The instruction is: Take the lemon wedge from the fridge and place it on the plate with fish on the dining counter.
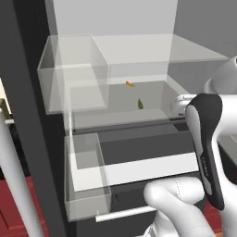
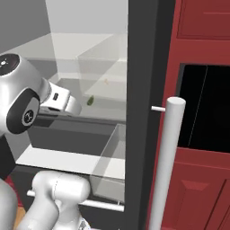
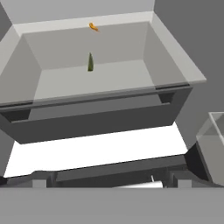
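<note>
In the left base view, the fridge [image 1: 139,55] is seen open, with clear shelves and bins filling the upper and middle frame. A small dark green wedge [image 1: 140,104] is seen standing on a clear shelf [image 1: 115,118] at centre frame, and a small orange piece [image 1: 130,84] lies just above and left of it, further back. A clear door bin [image 1: 85,185] is seen at lower left, and a pale bar handle [image 1: 16,180] crosses the left edge. The white arm [image 1: 206,148] rises at the right.

In the right base view, the wedge [image 2: 90,100] is seen left of centre on the shelf, just right of the arm's white wrist [image 2: 60,101]. A pale door handle [image 2: 166,166] stands at lower centre-right, with a red cabinet [image 2: 197,188] behind it.

In the hand view, the wedge [image 3: 90,62] is seen upright at upper centre, well apart from the camera, with the orange piece [image 3: 93,27] above it. The fingers are taken to be spread wide; nothing is seen held.
</note>
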